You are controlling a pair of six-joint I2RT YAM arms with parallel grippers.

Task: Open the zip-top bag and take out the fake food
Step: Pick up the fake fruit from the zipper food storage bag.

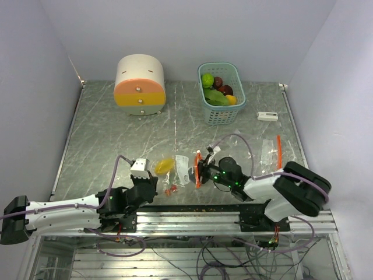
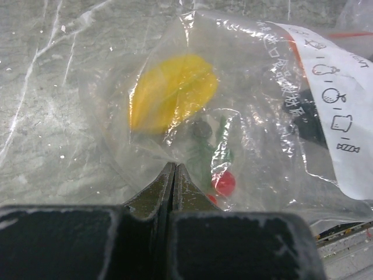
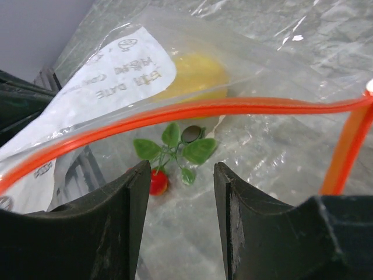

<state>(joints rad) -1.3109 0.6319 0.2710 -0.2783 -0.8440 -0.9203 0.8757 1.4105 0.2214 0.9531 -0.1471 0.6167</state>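
Observation:
The clear zip-top bag (image 1: 182,169) lies near the table's front edge, and its orange zip (image 3: 192,109) is parted into an open mouth. Inside lie fake food pieces: a yellow fruit (image 2: 172,90) and a green leafy sprig (image 3: 175,149) with a red berry (image 3: 157,182). My left gripper (image 2: 175,166) is shut on the bag's closed end, just short of the berries (image 2: 223,182). My right gripper (image 3: 182,166) stands at the bag's mouth under the zip's upper lip. It is open, with nothing between its fingers, and the sprig lies just ahead.
A teal basket (image 1: 221,114) at the back holds more toy fruits and vegetables. A round cream-and-orange drawer box (image 1: 140,86) stands at the back left. A small white device (image 1: 268,116) and a second clear bag (image 1: 271,151) lie to the right.

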